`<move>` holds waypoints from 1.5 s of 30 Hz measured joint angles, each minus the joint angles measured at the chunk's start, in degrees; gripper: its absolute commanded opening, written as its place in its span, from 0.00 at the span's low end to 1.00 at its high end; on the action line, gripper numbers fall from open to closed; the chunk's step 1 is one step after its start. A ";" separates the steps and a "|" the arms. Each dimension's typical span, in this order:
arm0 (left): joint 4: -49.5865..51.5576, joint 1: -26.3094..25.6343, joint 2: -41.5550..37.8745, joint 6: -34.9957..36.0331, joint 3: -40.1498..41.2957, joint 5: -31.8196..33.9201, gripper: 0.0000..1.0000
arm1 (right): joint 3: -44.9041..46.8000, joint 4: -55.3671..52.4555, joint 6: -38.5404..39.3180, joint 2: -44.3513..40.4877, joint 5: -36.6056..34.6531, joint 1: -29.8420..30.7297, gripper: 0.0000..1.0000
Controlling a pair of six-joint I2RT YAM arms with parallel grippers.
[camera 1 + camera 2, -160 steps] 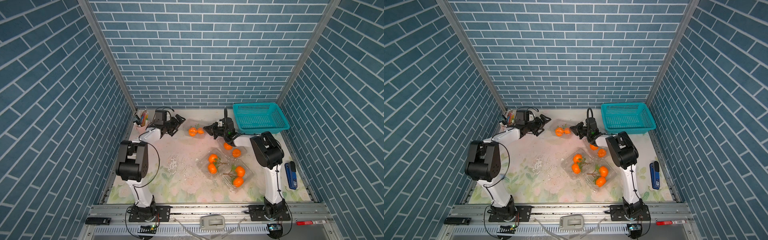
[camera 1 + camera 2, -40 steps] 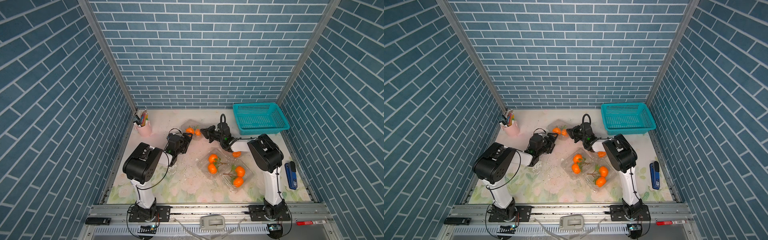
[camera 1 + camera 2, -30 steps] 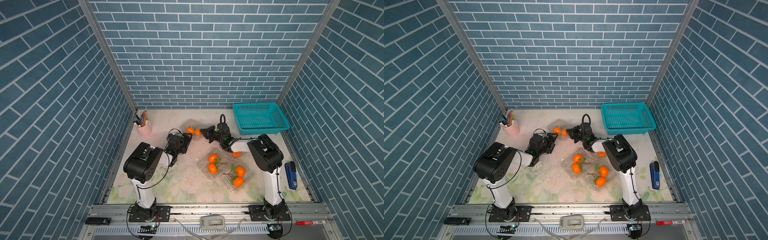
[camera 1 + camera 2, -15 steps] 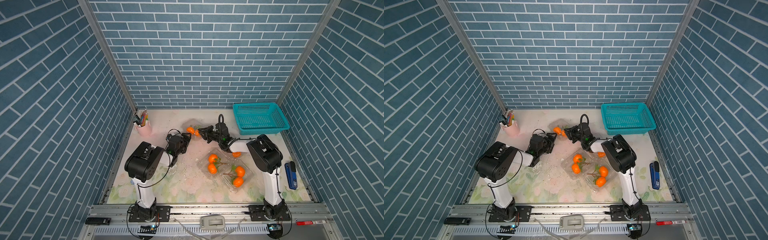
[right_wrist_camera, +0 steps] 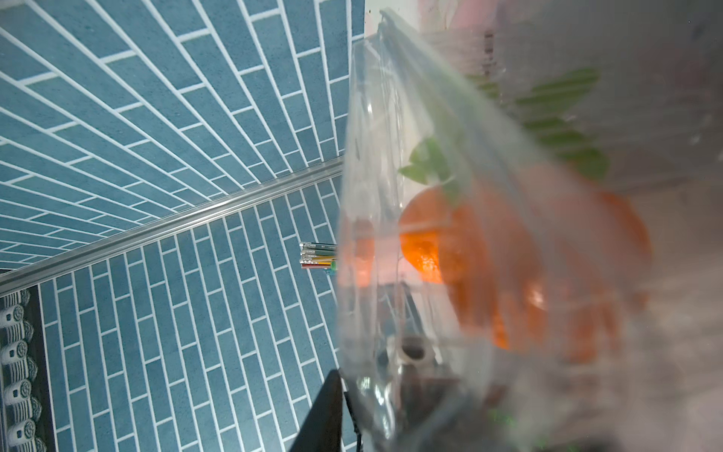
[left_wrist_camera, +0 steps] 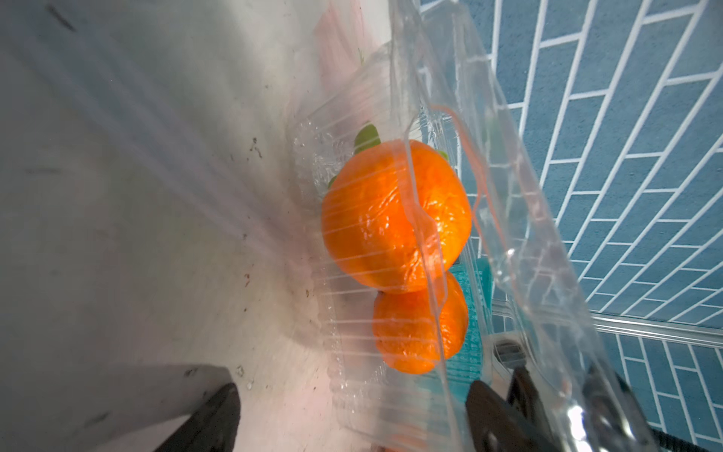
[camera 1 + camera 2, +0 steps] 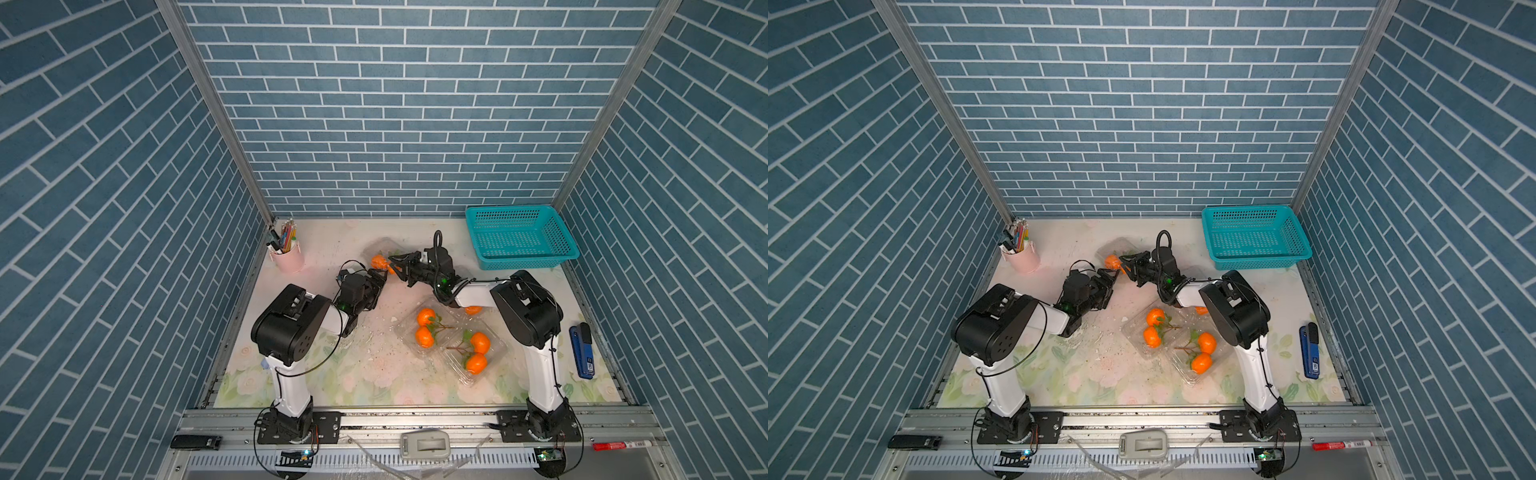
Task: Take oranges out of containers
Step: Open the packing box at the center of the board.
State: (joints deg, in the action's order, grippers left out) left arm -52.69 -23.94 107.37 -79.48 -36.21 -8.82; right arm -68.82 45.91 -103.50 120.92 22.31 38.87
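At the back of the table a clear container (image 7: 376,248) holds two oranges (image 7: 378,262); in the left wrist view they are the oranges (image 6: 375,219) behind its ribbed wall (image 6: 352,383), with the lid (image 6: 528,195) raised. My left gripper (image 7: 380,277) stands open, its jaws wide around the container's near end. My right gripper (image 7: 395,268) is at the lid from the other side, jaws slightly open; one finger (image 5: 324,411) shows beside the lid's edge. Two open containers (image 7: 401,330) at front right hold paired oranges (image 7: 426,316) (image 7: 480,343). Another orange (image 7: 473,309) peeks from under the right arm.
A teal basket (image 7: 519,243) stands at the back right and a pink pen cup (image 7: 286,255) at the back left. A blue stapler (image 7: 582,351) lies by the right wall. Small crumbs are scattered mid-table.
My right gripper's jaws have spread a little at the far container's lid and it has edged towards the left gripper. The left arm has come lower and towards the front.
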 measured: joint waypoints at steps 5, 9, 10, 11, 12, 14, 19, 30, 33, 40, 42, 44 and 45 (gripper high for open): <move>-0.02 0.00 0.00 0.02 0.15 0.00 0.91 | 0.00 0.00 -0.07 0.00 0.44 -0.72 0.33; 1.16 0.00 -0.13 0.66 -0.09 -0.02 0.89 | -0.02 -0.02 -0.09 0.00 0.66 -1.62 0.34; 2.19 0.00 -0.28 0.98 -0.50 -0.02 0.89 | -0.04 -0.07 -0.09 0.00 0.68 -1.70 0.34; 3.32 0.00 -0.48 1.40 -0.94 -0.04 0.89 | -0.17 -0.26 -0.09 0.00 0.76 -1.73 0.34; 4.42 0.00 -0.68 1.84 -1.36 -0.11 0.89 | -0.39 -0.48 -0.11 0.00 0.81 -1.84 0.34; 6.99 -0.02 -1.11 2.84 -2.38 -0.20 0.89 | -1.01 -0.66 -0.22 0.00 0.81 -1.97 0.32; 11.91 -0.09 -1.73 5.11 -4.31 -0.22 0.89 | -1.29 -0.46 -0.81 0.00 0.79 -1.97 0.32; 16.81 -0.09 -1.84 8.31 -6.75 -0.50 0.88 | -2.51 -0.46 -3.43 0.11 0.83 -2.95 0.30; 18.27 -0.09 -1.84 8.90 -7.52 -0.63 0.88 | -4.66 -0.42 -5.11 0.63 0.74 -3.04 0.30; 19.39 -0.09 -1.92 9.90 -7.91 -0.90 0.88 | -7.96 -0.46 -8.13 0.96 -0.31 -3.06 0.30; 19.45 -0.09 -1.95 9.97 -7.93 -0.94 0.89 | -8.26 -0.50 -8.81 0.96 -0.63 -3.06 0.30; 19.47 -0.09 -1.95 10.08 -7.93 -1.03 0.88 | -8.28 -0.55 -9.29 0.96 -0.96 -3.06 0.30; 19.50 -0.09 -1.95 10.12 -7.93 -1.09 0.88 | -8.28 -0.68 -9.62 1.01 -1.16 -3.06 0.30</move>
State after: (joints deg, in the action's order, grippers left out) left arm -33.19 -24.03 105.43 -69.36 -44.14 -9.91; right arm -77.10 45.23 -113.12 121.93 21.15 35.81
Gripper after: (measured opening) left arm 0.883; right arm 0.301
